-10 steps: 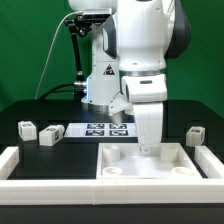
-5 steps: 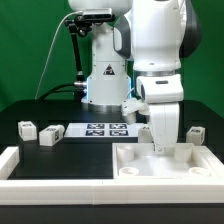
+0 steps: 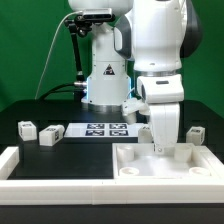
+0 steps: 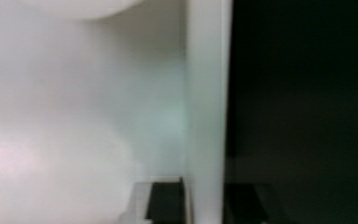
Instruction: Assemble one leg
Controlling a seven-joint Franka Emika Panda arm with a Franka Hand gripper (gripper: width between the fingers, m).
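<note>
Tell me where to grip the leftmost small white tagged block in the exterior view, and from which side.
Take the small white tagged plastic block by two opposite side faces, coming straight down from above. It sits low on the black table, apart from the neighbouring block, so there is likely room on both sides.

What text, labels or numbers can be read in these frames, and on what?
No words or numbers are readable in either view.
Arm base: dark triangular mark, too small and blurred to read.
Marker board: black-and-white square tags, patterns only, no lettering.
Small white blocks: the same kind of tags, no legible text.
Wrist view: blurred, nothing written shows.
</note>
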